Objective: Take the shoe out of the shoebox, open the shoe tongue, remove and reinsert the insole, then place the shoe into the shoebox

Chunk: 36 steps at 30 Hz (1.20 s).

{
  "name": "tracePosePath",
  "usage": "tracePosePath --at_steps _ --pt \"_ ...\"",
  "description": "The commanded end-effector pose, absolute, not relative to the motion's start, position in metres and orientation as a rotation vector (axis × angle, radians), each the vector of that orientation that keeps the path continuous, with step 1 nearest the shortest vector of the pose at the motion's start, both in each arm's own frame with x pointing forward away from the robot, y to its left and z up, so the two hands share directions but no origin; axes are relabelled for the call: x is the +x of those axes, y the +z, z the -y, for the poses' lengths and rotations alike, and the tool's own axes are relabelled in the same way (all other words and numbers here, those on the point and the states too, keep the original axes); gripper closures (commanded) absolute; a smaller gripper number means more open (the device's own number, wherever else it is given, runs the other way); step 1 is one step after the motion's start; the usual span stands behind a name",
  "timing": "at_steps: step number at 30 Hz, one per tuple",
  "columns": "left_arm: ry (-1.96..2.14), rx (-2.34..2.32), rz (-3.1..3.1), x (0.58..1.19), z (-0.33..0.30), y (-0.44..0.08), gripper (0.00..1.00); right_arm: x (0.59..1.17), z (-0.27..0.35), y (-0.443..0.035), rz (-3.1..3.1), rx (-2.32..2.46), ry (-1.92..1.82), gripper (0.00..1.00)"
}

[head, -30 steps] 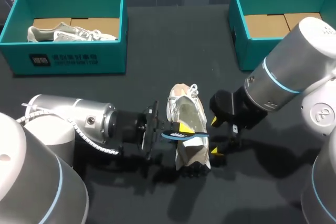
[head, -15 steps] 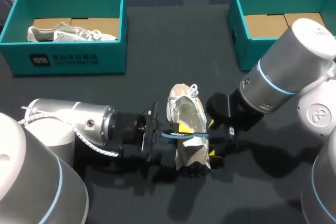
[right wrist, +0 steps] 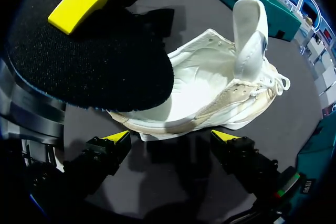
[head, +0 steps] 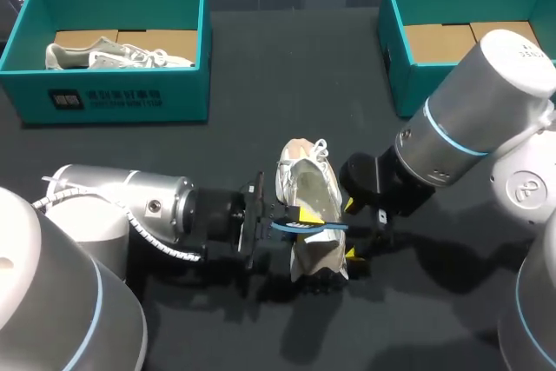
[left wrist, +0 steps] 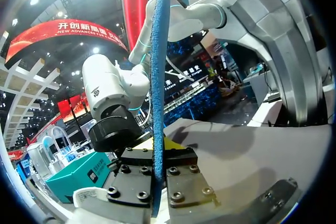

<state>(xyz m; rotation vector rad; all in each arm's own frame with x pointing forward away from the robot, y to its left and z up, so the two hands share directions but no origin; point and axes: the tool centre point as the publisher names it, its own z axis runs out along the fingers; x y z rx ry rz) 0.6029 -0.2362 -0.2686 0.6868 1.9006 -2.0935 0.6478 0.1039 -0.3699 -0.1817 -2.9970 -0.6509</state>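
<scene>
Left end effector: I have it clenched on the insole, one finger on each flat face, so the thin sheet stands edge-on to my wrist camera and cannot flop
Insole: it hangs crosswise over the heel half of the shoe, clear of the opening, which I judge keeps it lined up to go back in
Right end effector: released, its two yellow tips spread wide and low by the desk, with the shoe's side just ahead of them; I cannot tell whether either tip touches the sole
Why I hold it there: I judge it serves as a brace, so the shoe does not slide when the insole is pushed in
Shoe: it lies on the desk between my two arms, sole down, with its opening bare
Tongue: folded up and forward, standing over the laces, which leaves the mouth wide for the insole
Step in hand: insole out and reinsertion not yet begun, as I read it
Right shoebox: well apart on the far right, only its cardboard floor showing, so likely where the shoe goes at the end
Left shoebox: far left, with another pale shoe lying in it
</scene>
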Motion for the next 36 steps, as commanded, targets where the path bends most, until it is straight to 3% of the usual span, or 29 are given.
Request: tracePosePath --at_steps 1,36 --pt "-2.106 0.678 -1.884 0.609 0.247 -0.276 1.00 0.647 -0.104 -0.371 2.998 -0.182 -0.650 0.00" --pt "-2.097 0.563 -1.917 0.636 0.236 -0.302 1.00 0.647 -0.104 -0.371 2.998 -0.182 -0.650 0.00"
